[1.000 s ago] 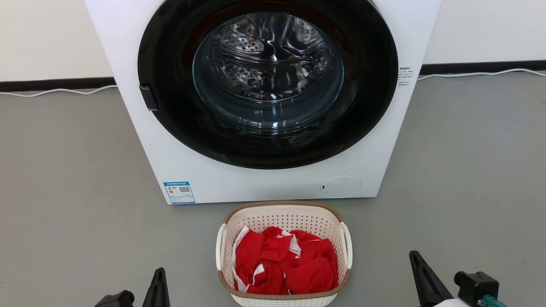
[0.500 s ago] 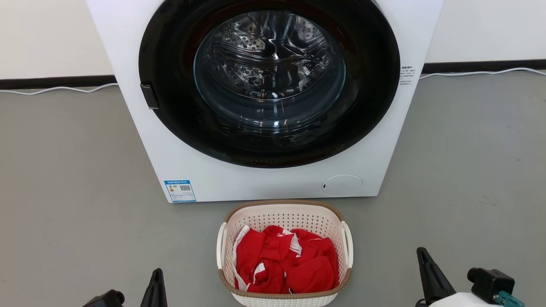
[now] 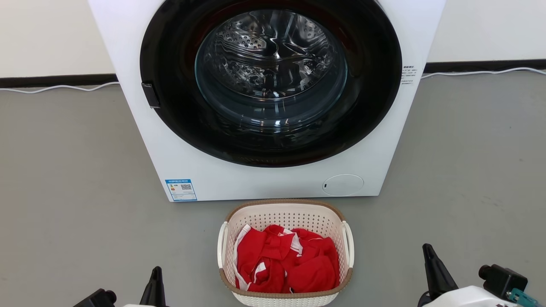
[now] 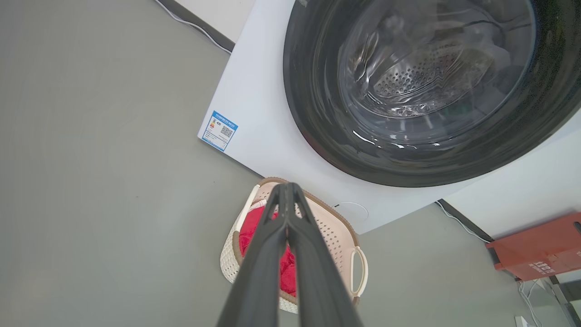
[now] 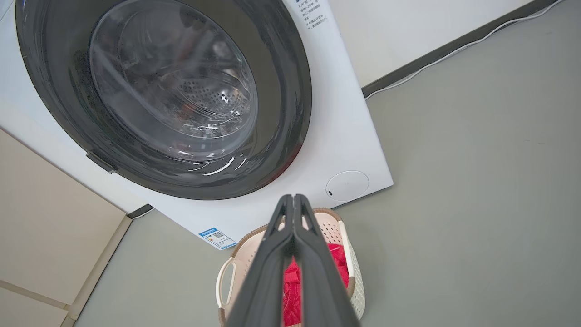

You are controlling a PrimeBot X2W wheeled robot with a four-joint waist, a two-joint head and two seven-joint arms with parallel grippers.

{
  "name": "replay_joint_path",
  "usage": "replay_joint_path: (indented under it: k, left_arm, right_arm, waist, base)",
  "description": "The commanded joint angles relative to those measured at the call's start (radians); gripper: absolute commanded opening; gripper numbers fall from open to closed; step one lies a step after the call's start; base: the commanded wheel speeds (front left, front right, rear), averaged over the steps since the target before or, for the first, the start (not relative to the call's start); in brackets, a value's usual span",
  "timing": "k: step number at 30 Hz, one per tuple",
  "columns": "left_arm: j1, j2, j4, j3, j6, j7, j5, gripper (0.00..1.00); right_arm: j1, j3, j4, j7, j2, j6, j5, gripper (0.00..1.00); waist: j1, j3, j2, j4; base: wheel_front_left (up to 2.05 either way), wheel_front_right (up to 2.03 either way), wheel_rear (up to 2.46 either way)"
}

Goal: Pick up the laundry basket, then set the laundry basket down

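Note:
The laundry basket [image 3: 285,216], cream-white and perforated with a brown rim, stands on the grey floor just in front of the washer, with red clothes [image 3: 286,262] piled inside. Its white loop handles [image 3: 221,245] stick out at the left and right sides. My left gripper [image 3: 157,270] is shut at the lower left, well clear of the basket's left handle. My right gripper [image 3: 425,247] is shut at the lower right, further from the right handle. In the wrist views the left gripper [image 4: 287,186] and right gripper [image 5: 292,198] each point at the basket [image 4: 338,236] [image 5: 329,227] from above with nothing held.
A white front-loading washer [image 3: 273,183] with its round dark glass door [image 3: 271,81] closed stands right behind the basket. White cables [image 3: 59,89] run along the wall's base. A red box [image 4: 535,247] lies on the floor to the washer's right.
Both grippers have drifted outward from the basket, the left one also sinking lower. The head view has shifted slightly. The basket has stayed put.

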Motion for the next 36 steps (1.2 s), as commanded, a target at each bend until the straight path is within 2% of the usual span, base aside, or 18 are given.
replay_joint_path:
  k: [1,36]
  left_arm:
    - [-0.056,0.006,-0.030,0.018,-0.012,0.005,-0.032,0.00]
    - [-0.105,0.011,-0.044,0.070,-0.075,0.108,-0.391,0.00]
  right_arm:
    - [-0.044,-0.004,-0.033,0.011,-0.006,0.002,0.036,0.00]
    - [-0.070,-0.058,-0.079,0.114,0.013,0.004,0.437,0.00]
  waist:
    - [-0.0001,0.000,0.0000,0.000]
    - [-0.0002,0.006,0.0000,0.010]
  base:
    - [0.00,0.00,0.00]
    - [0.00,0.00,0.00]
